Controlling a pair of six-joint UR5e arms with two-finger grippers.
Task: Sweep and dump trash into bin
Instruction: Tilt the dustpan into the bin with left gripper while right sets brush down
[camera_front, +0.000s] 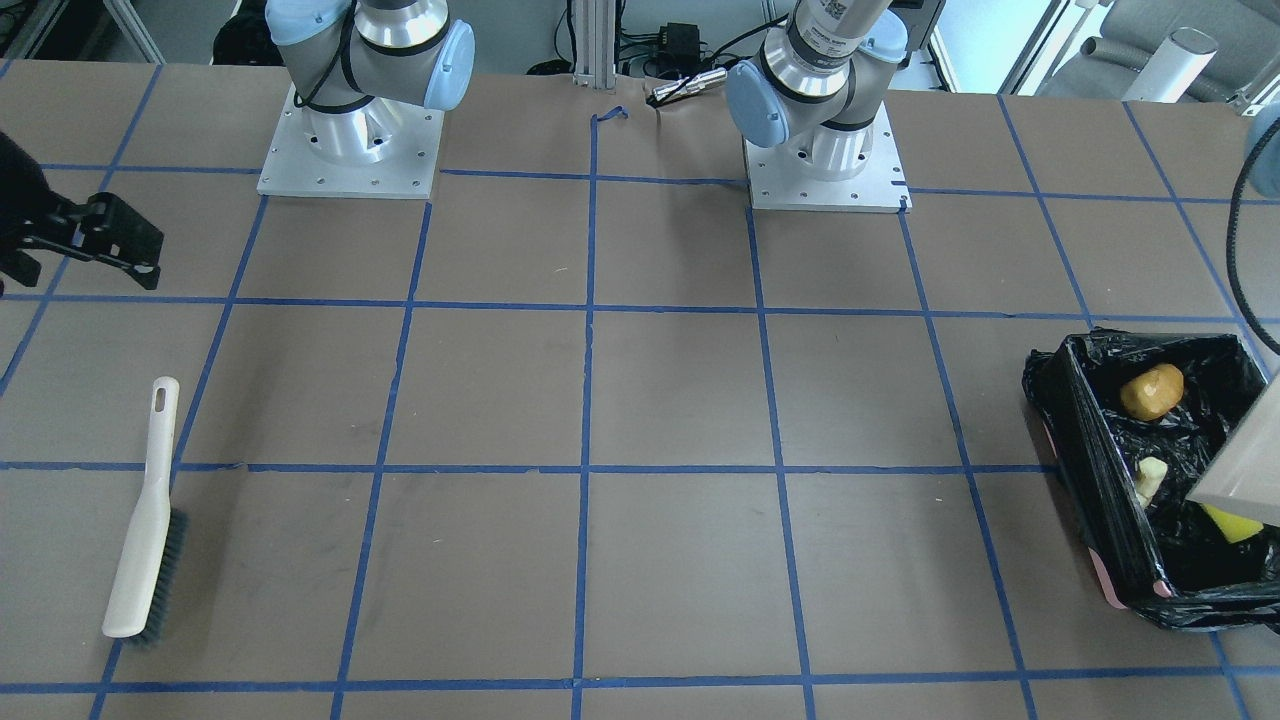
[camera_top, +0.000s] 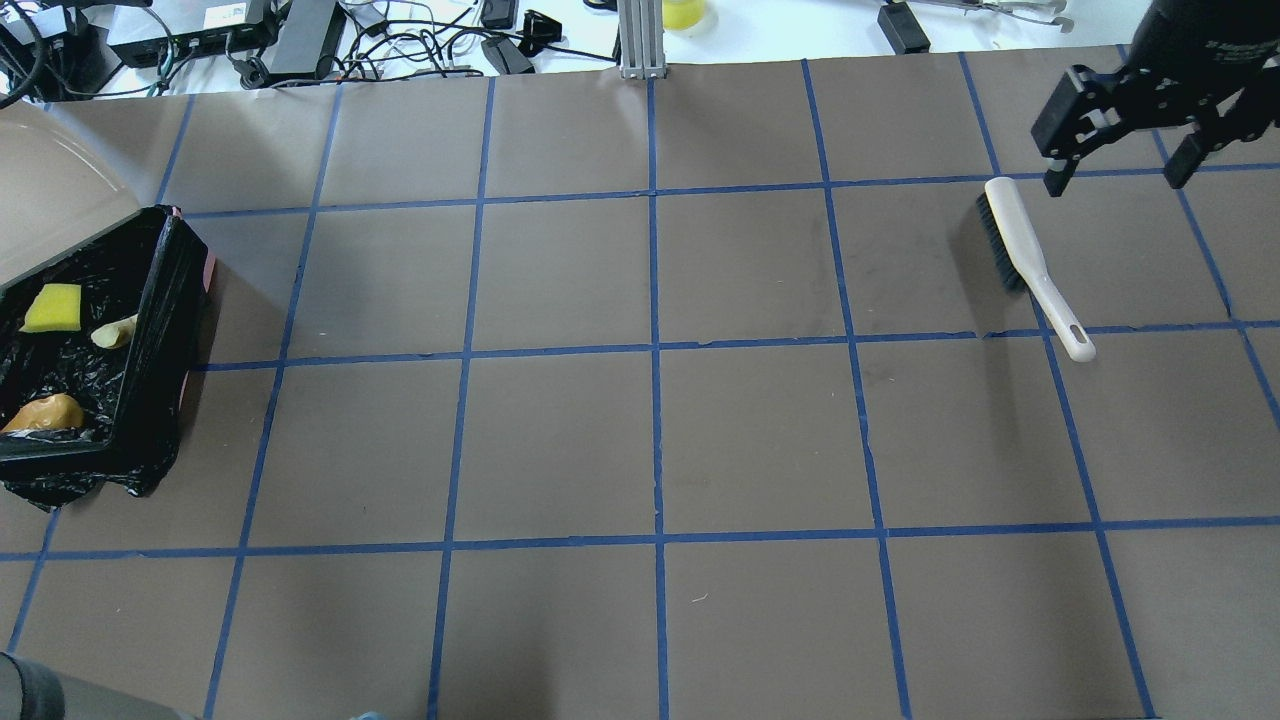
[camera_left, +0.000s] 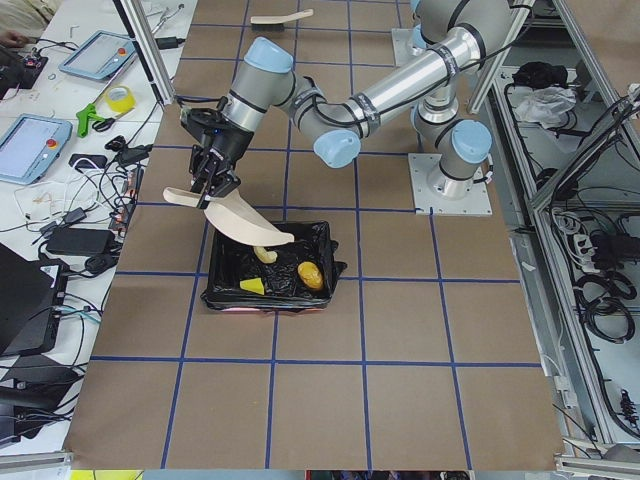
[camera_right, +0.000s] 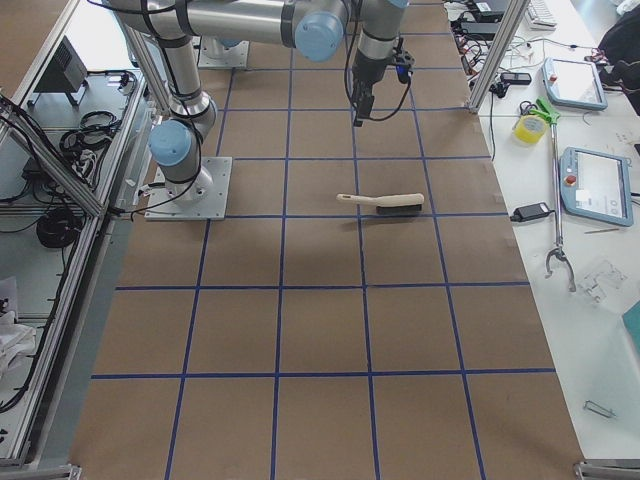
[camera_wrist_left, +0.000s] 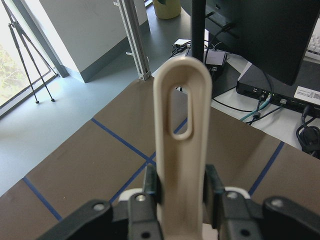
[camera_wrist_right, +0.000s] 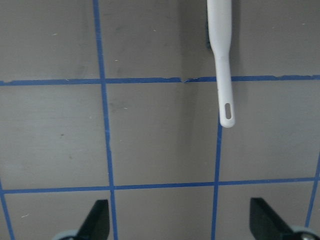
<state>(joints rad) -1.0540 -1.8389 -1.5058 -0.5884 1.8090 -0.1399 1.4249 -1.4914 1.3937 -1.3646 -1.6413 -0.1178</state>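
The bin (camera_top: 150, 300), lined with a black bag, stands at the table's end on my left; it also shows in the front view (camera_front: 1085, 470). In it lie the golden-brown lump (camera_front: 1152, 391), the tan croissant-like piece (camera_front: 1150, 478) and the yellow sponge (camera_top: 53, 307). My left gripper (camera_wrist_left: 182, 192) is shut on the handle (camera_wrist_left: 182, 100) of the beige dustpan (camera_left: 245, 220), held tilted above the bin. My right gripper (camera_top: 1115, 160) is open and empty, raised just beyond the beige hand brush (camera_top: 1030, 265), which lies on the table.
The brown table carries a blue tape grid. The arm bases (camera_front: 350, 150) stand on the robot's side. Cables and devices (camera_top: 300, 40) lie beyond the far edge. The bin sits close to the table's left end.
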